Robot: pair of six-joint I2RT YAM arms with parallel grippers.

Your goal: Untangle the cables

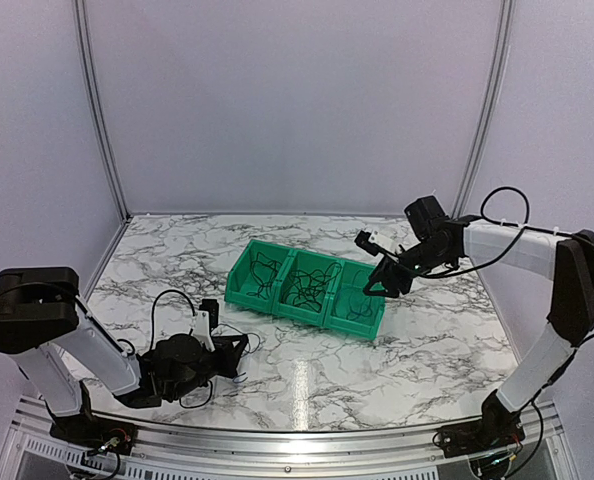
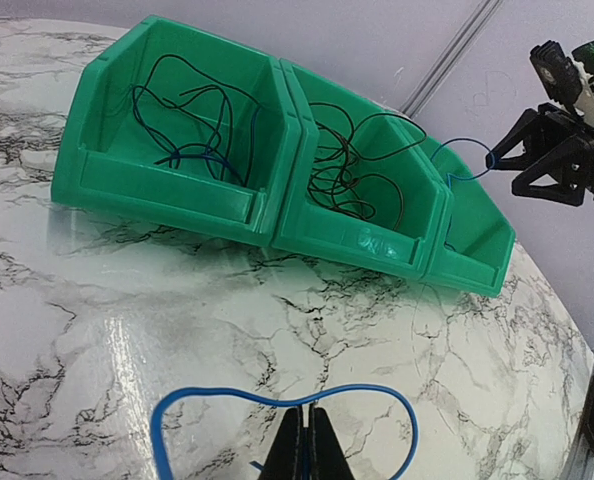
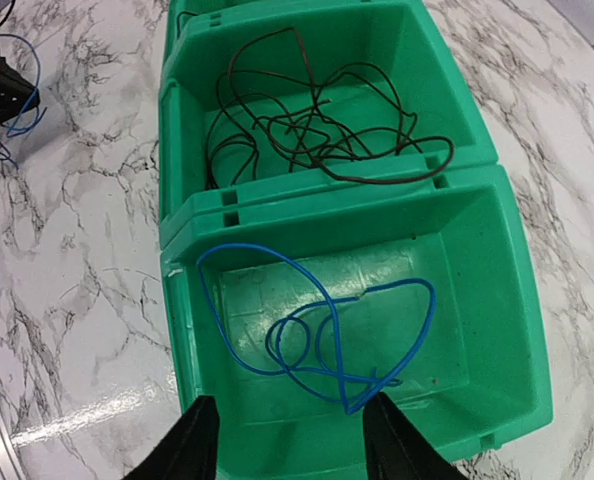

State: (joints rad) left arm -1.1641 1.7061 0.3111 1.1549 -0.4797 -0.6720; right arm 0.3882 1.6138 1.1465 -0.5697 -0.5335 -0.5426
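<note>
Marble-patterned table (image 1: 427,350) holds three green bins (image 2: 157,200) joined in a row. The left gripper (image 2: 305,440), low over the table, is clenched on a blue cable (image 2: 227,397) that arches to either side. The right gripper (image 3: 292,415) hovers, fingers spread, above the right-end bin (image 3: 497,300), where a second blue cable (image 3: 312,335) coils. Black cables (image 3: 307,130) tangle in the middle bin (image 3: 417,60).

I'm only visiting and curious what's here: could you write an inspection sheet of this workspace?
Surface: glossy marble-patterned table.
Job's things: mixed black and blue cables in left bin; black tangle in middle bin; blue cable in right bin.
Clutter: nothing seen.
Grippers: left gripper shut on a blue loop low over the table; right gripper open over right bin.
Cables: arm cables loop free.
Surroundings: pale enclosure walls.
</note>
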